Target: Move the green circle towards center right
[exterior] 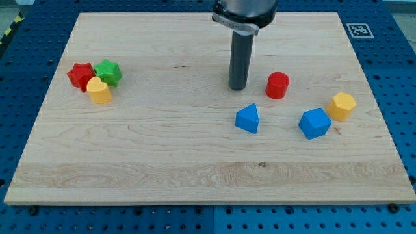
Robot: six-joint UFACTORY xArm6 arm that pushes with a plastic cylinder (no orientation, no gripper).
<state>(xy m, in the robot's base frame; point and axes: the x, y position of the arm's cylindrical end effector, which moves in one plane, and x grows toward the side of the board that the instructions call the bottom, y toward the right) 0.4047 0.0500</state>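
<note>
No green circle shows; the only green block in sight is a green star (108, 71) at the view's left, touching a red star (80, 75) and a yellow heart (99, 90). My tip (238, 88) stands on the wooden board (162, 149) right of centre, far to the right of the green star. It is just left of a red cylinder (277, 85), with a small gap between them.
A blue triangular block (247, 119) lies just below my tip. A blue angular block (314, 123) and a yellow hexagon (342, 105) sit at the view's right. A black-and-white marker (359, 29) is at the board's top right corner.
</note>
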